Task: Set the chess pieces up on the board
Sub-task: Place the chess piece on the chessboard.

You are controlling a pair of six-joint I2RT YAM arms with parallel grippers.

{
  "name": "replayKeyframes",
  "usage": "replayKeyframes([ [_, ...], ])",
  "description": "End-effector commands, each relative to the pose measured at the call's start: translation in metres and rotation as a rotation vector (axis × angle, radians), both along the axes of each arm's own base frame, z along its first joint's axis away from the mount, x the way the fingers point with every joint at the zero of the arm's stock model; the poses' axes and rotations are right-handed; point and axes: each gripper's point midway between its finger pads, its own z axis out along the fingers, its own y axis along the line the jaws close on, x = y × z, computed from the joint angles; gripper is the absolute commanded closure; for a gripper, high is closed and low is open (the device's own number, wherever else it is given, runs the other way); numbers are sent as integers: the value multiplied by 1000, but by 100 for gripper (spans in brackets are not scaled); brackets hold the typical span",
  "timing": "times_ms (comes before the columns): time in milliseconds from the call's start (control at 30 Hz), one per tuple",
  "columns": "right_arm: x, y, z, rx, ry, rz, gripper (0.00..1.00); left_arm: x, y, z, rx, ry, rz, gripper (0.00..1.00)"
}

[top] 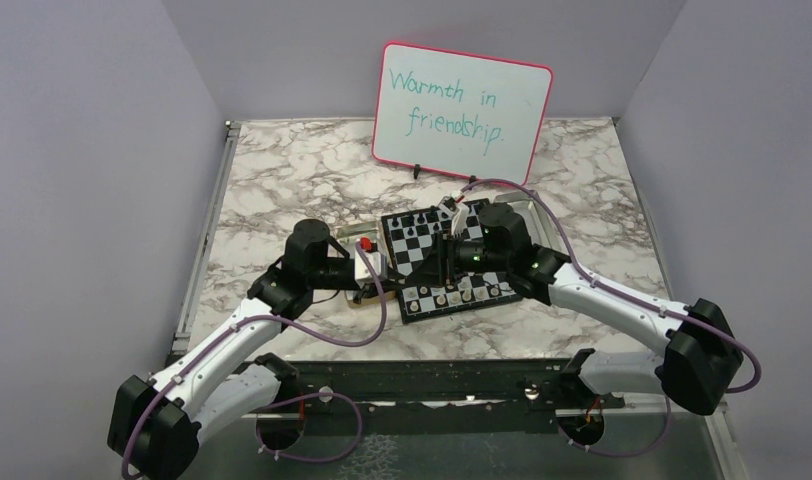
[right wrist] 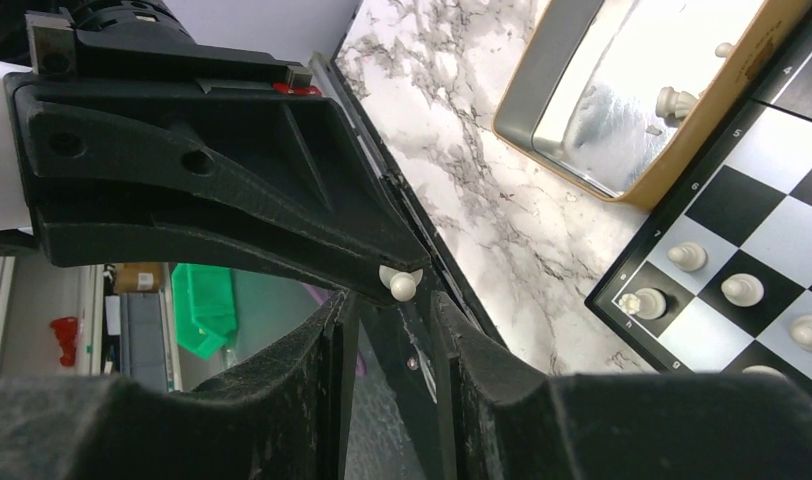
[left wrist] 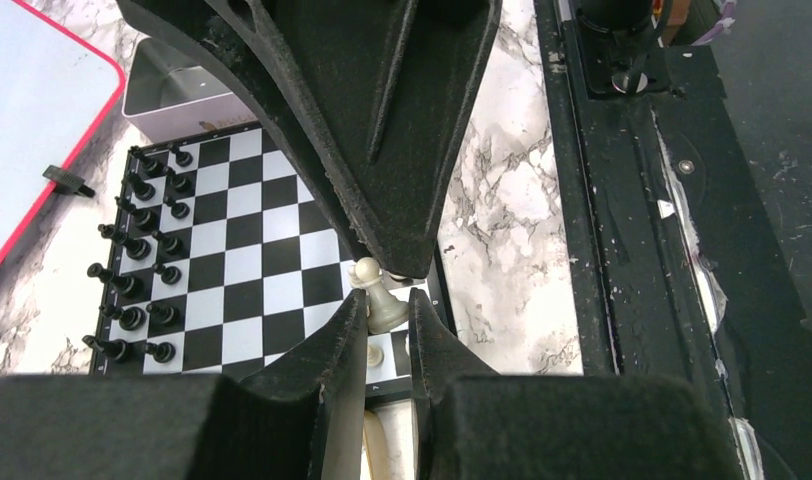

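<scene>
The left gripper [left wrist: 387, 288] was closed on a cream pawn [left wrist: 382, 306]. Its two fingertips pinched the pawn from either side. The pawn was held in the air, well above the board [left wrist: 272, 250]. Its base did not touch any square. Another small cream piece [left wrist: 375, 355] sat on the board below. Across the board, well apart from this grip, the black pieces [left wrist: 134, 245] stood in two rows along the far edge.

The right gripper [right wrist: 399, 294] was closing on a cream chessman [right wrist: 402, 285], which lay between the fingertips with its round head toward the gripper. It was clear of any surface. In the top view this gripper hung over the middle of the board and pointed toward the left arm. Near it, several cream pieces [right wrist: 744, 290] stood on the squares at the board's near corner. Beyond that corner lay a metal tray [right wrist: 542, 90] with a tan edge, touching or just beside the board, with loose cream pieces [right wrist: 672, 100] inside. Everything rested on a marble table [top: 312, 170], with a pink-framed whiteboard [top: 462, 100] propped at the back.
</scene>
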Motion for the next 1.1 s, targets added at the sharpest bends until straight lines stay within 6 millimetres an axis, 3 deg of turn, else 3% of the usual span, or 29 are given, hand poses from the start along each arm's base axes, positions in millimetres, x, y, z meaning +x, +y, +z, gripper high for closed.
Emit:
replayKeyframes([
  [0, 0, 7, 18, 61, -37, 41, 63, -10, -3, 8, -35, -32, -59, 90],
  [367, 1, 8, 12, 50, -43, 49, 69, -13, -5, 12, -41, -27, -74, 90],
  [600, 8, -1, 16, 60, -99, -29, 94, -14, -5, 13, -44, -17, -68, 89],
  [667, 12, -6, 17, 54, -118, -67, 99, -13, -4, 12, -42, -7, -56, 80],
  [867, 18, -24, 13, -13, -166, -148, 99, -5, -4, 8, -27, -6, -20, 50],
  [1067, 32, -62, 5, -138, -201, -334, 99, 7, -3, 6, -2, 3, 40, 41],
])
